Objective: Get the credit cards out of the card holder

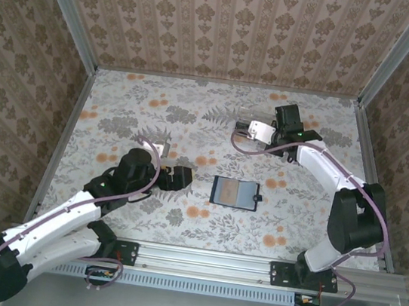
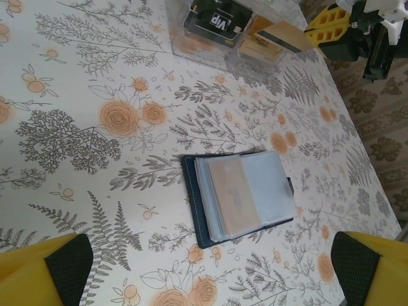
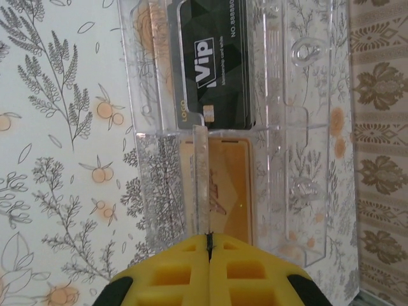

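The card holder (image 1: pixel 235 193) lies open and flat mid-table, dark navy with clear sleeves, and a tan card (image 2: pixel 234 194) shows in its left sleeve. My left gripper (image 1: pixel 180 178) hovers just left of it, open and holding nothing, its fingers (image 2: pixel 64 261) spread wide in the left wrist view. My right gripper (image 3: pixel 208 236) is at the back right over the clear plastic box (image 3: pixel 293 127). It is shut on a thin card (image 3: pixel 204 178) seen edge-on, which is held in the air above the box.
The box holds a black VIP card (image 3: pixel 213 64) in one compartment and a tan card (image 3: pixel 233 185) lying flat in the other. Metal rails and patterned walls (image 1: pixel 373 93) bound the table.
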